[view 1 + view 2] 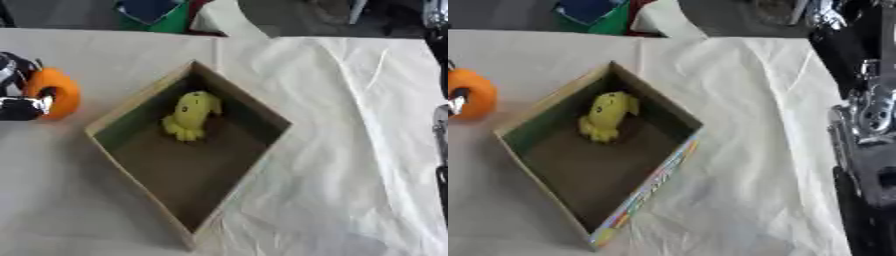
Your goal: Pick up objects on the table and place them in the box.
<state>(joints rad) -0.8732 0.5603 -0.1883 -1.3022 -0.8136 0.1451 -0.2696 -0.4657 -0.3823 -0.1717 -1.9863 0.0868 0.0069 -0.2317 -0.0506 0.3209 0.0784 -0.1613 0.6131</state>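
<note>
An open cardboard box (131, 107) sits cornerwise in the middle of the table. A yellow soft toy (192, 115) lies in its far part. Left of the box, at the view's left edge, my left hand (17, 95) is curled round an orange round thing (59, 90), with a finger across its front. I cannot tell whether the orange thing touches the cloth. My right arm (872, 115) runs along the right edge, well clear of the box. Its hand (826, 14) shows only as a silvery shape at the top edge.
A white, wrinkled cloth (350, 125) covers the table. Beyond the far edge lie a green and blue thing (157, 12) and a white bundle (219, 17). Bare cloth stretches to the right of the box and in front of it.
</note>
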